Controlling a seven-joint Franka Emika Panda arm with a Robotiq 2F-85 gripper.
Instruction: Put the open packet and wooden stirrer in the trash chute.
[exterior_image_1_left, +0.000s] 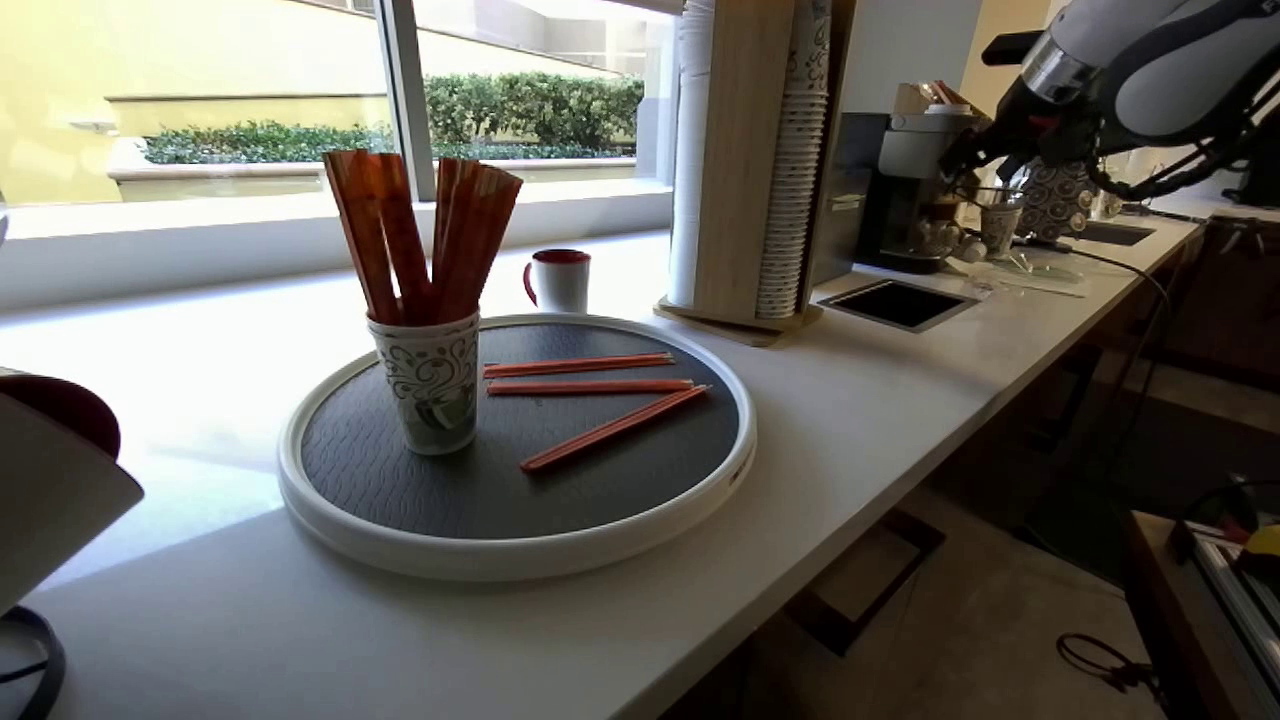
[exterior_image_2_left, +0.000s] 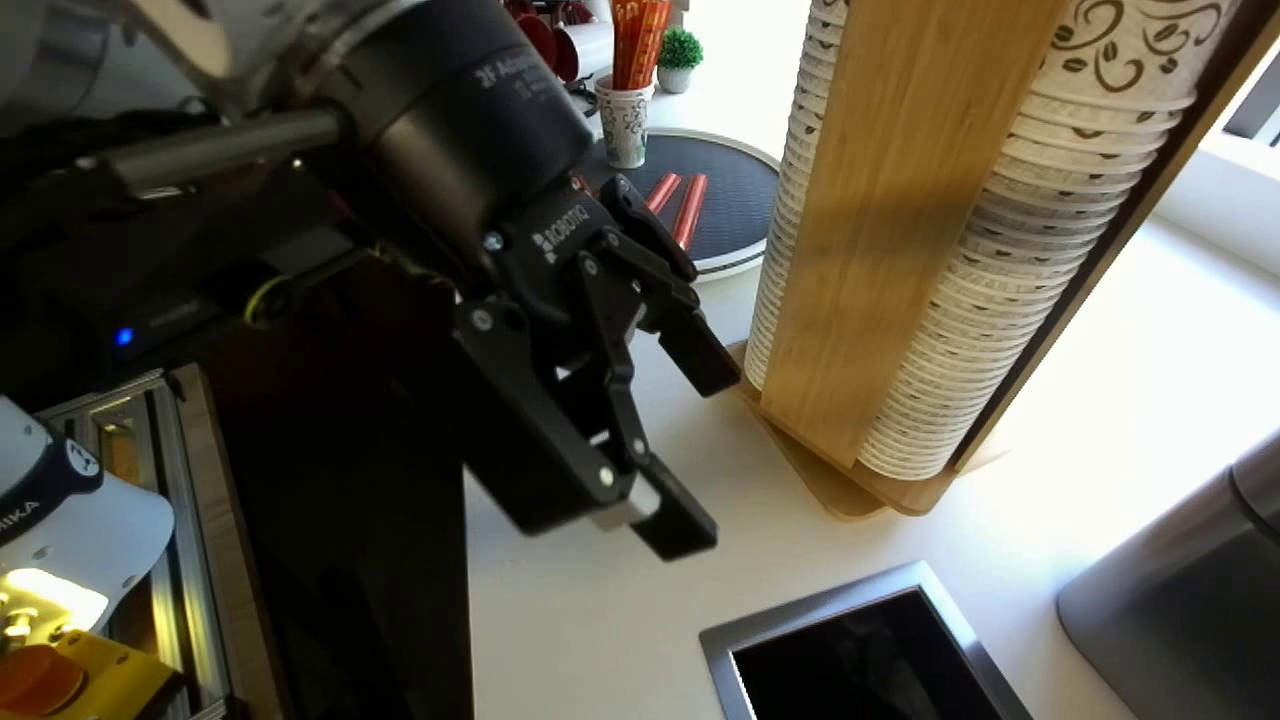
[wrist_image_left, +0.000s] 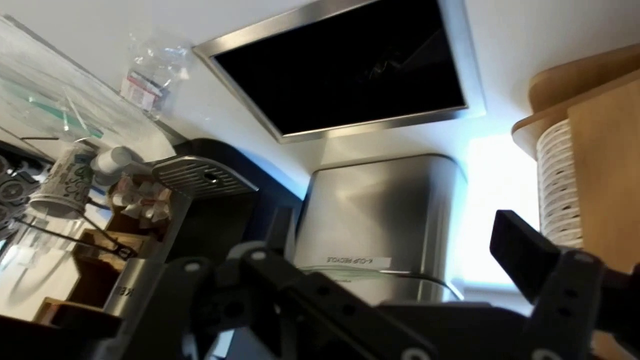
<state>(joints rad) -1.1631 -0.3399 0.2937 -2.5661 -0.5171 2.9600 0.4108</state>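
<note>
My gripper (exterior_image_2_left: 695, 450) hangs above the counter near the trash chute (exterior_image_2_left: 820, 610). Its fingers stand wide apart, open, and nothing shows between them. In the wrist view the chute's steel rim (wrist_image_left: 375, 125) lies beyond the fingertips, around a black opening with a faint glint inside that I cannot make out. Three long red-orange packets (exterior_image_1_left: 590, 387) lie on the round tray (exterior_image_1_left: 740, 470); which of them, if any, is the open packet I cannot tell. More stand upright in a patterned paper cup (exterior_image_1_left: 430, 390). No wooden stirrer can be made out in any view.
A tall wooden cup holder (exterior_image_2_left: 900, 250) stands beside the chute. A steel bin (wrist_image_left: 360, 215) and a coffee machine (exterior_image_1_left: 915, 180) are close by. Clear plastic wrap (wrist_image_left: 155, 75) lies past the chute. A white mug (exterior_image_1_left: 570, 285) sits behind the tray.
</note>
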